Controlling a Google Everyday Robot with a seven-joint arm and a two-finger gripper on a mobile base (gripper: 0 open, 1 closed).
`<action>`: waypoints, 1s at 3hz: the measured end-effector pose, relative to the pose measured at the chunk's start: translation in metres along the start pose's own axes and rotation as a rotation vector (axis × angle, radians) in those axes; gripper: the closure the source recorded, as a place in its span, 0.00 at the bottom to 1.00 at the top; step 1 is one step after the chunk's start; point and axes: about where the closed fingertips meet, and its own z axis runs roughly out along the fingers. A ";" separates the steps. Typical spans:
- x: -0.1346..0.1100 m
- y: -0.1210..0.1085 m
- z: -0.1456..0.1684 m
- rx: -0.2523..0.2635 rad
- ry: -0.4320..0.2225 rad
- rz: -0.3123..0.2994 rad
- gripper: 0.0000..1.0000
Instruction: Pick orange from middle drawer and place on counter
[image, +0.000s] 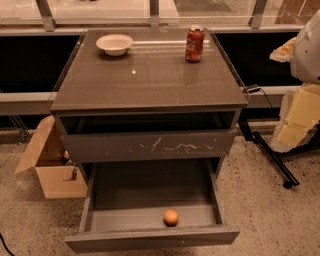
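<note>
The orange (171, 217) lies in the middle drawer (150, 239), near its front panel and a little right of centre. The drawer is pulled out wide and its grey inside shows. Above it is the drawer with the scratched front (150, 146), slightly open. The counter (150, 80) is the glossy grey-brown top of the cabinet. My gripper (296, 117) is a pale, blurred shape at the right edge of the view, level with the counter's front edge. It is well to the right of the cabinet and far from the orange, and nothing shows in it.
A white bowl (114, 44) stands at the counter's back left and a red soda can (194, 44) at its back right. An open cardboard box (52, 165) sits on the floor left of the cabinet. A black wheeled stand leg (272, 157) lies on the floor to the right.
</note>
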 end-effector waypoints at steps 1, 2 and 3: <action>0.000 0.000 0.000 0.000 0.000 0.000 0.00; -0.008 0.015 0.033 -0.048 -0.052 -0.029 0.00; -0.021 0.045 0.083 -0.130 -0.151 -0.083 0.00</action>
